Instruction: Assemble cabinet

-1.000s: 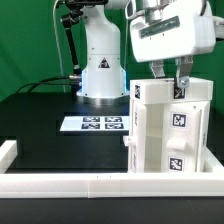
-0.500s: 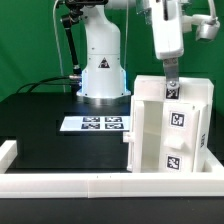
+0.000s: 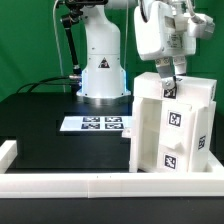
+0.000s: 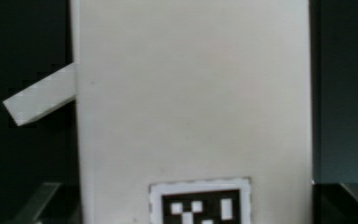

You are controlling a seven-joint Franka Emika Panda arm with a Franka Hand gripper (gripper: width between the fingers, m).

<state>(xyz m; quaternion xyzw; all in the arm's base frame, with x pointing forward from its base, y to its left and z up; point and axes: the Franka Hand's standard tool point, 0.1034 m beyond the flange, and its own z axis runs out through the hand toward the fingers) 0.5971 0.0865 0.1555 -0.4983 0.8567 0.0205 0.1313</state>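
The white cabinet [image 3: 170, 130] stands upright at the exterior view's right, with black-and-white tags on its front and top. My gripper [image 3: 168, 82] comes down from above onto its top edge. In the wrist view the cabinet's white panel [image 4: 194, 100] fills the space between the two dark fingers [image 4: 44, 203], which sit against its two sides, and a tag lies between them. My gripper [image 4: 194, 205] is shut on the cabinet's top panel. A small white flap [image 4: 43, 95] sticks out from one side of the panel.
The marker board [image 3: 95, 124] lies flat on the black table beside the cabinet. The arm's white base [image 3: 103, 60] stands behind it. A long white rail [image 3: 60, 183] runs along the front edge, with a short rail end [image 3: 8, 150] at the exterior view's left.
My gripper has turned about its vertical axis on top of the cabinet. The cabinet's top edge now looks slightly turned and higher at the exterior view's left.
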